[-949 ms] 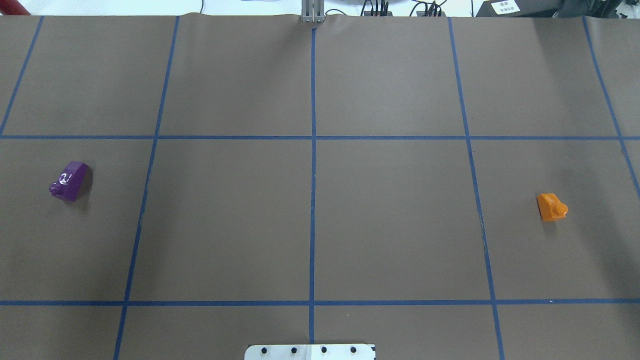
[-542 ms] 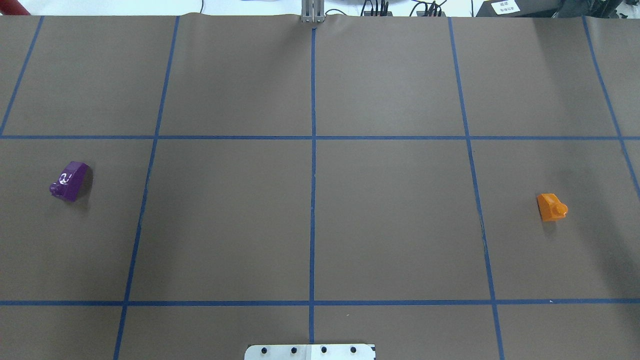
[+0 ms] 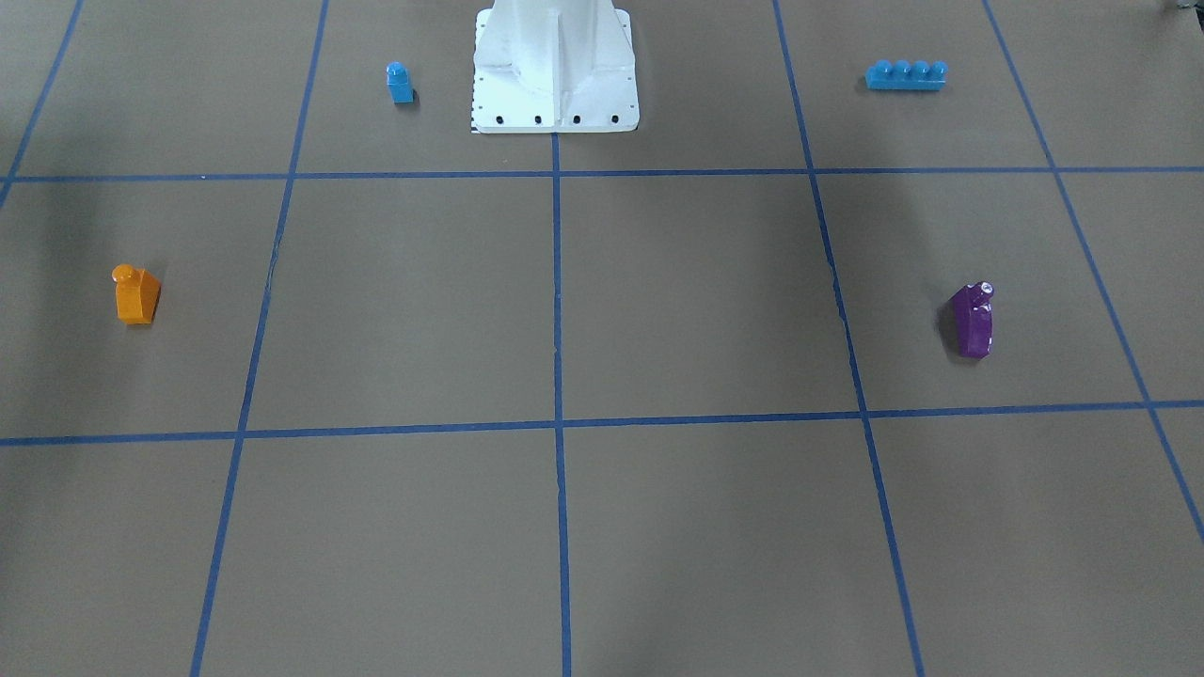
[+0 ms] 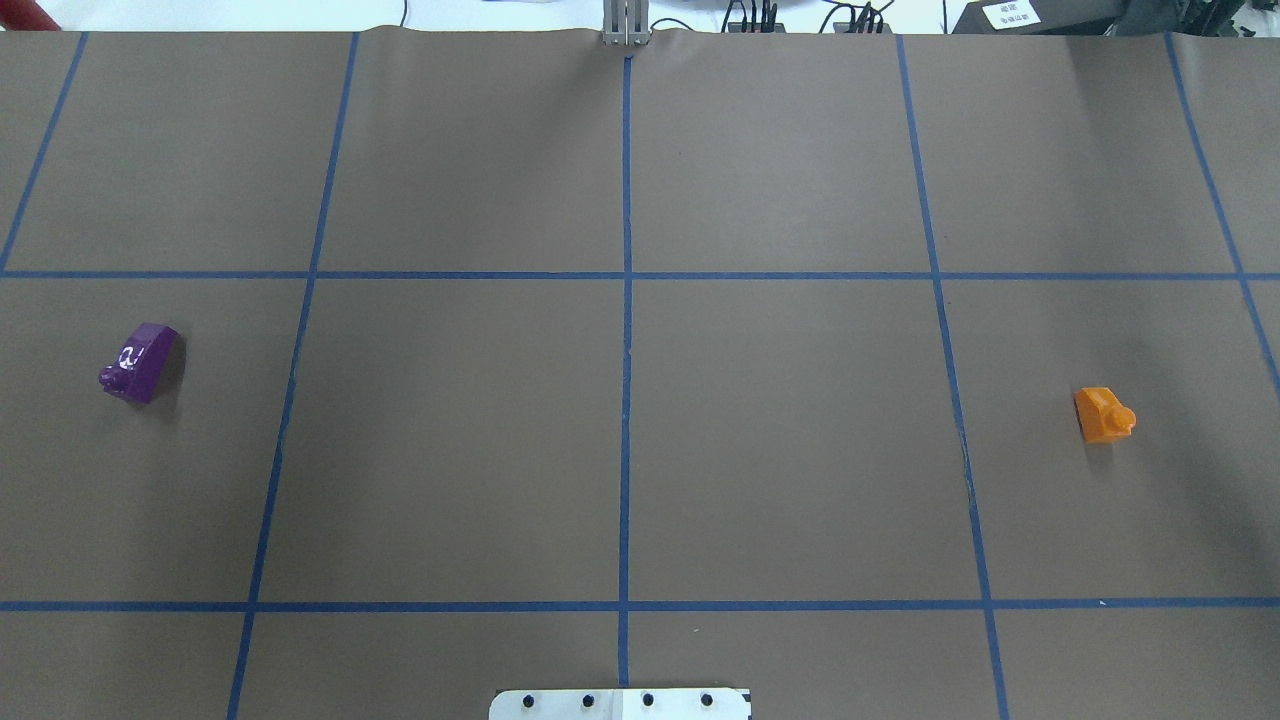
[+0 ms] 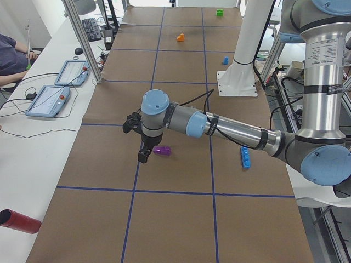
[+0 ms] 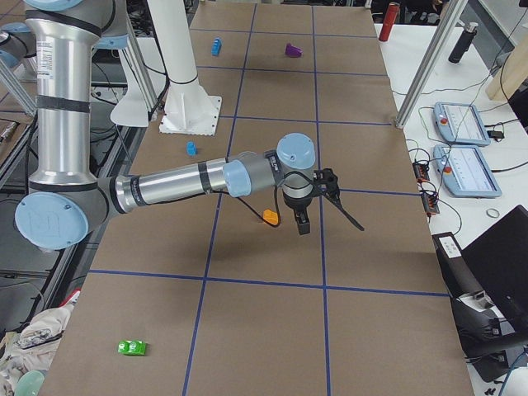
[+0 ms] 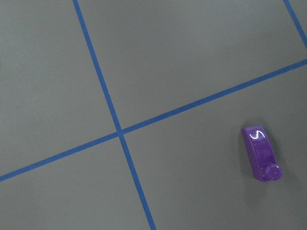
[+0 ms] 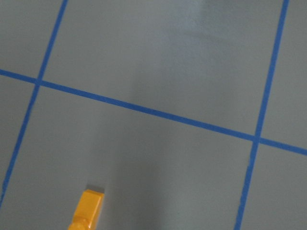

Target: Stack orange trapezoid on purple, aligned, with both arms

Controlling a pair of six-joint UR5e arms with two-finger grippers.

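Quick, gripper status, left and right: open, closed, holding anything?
Left gripper: cannot tell open or closed; the purple brick lies ungrasped.
Right gripper: cannot tell open or closed; the orange brick lies ungrasped.

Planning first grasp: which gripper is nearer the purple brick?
Left. The left gripper hangs high above the table, on the purple brick's side; the right gripper is far off, on the orange brick's side.
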